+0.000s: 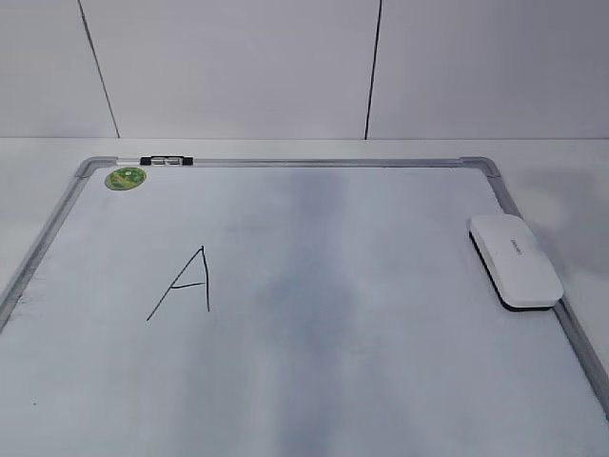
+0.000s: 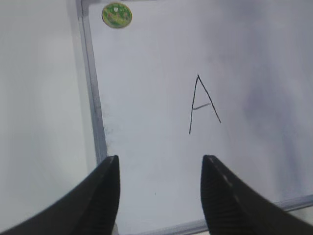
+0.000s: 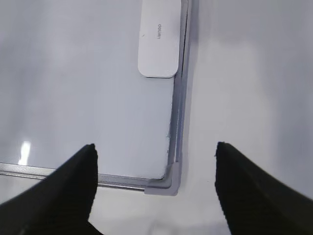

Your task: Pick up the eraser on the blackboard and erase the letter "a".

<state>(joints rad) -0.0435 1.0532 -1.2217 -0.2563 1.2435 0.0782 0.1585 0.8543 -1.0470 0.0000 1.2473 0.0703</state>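
1. On the blackboard's (image 1: 314,381) right edge: the eraser (image 1: 515,259), untouched, lying against the frame; the letter "A" (image 1: 184,284) intact at left-centre.
2. Opening step, by judgement: pickup not begun. Next: right claw (image 3: 155,171) forward over the eraser, then down.
3. Both claws spread wide, empty, touching nothing; left claw (image 2: 160,183) above the board's near-left corner.

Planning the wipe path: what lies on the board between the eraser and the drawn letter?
Nothing. In the exterior view the stretch from the eraser at the right frame to the letter is bare blackboard, marked only by grey smudging.
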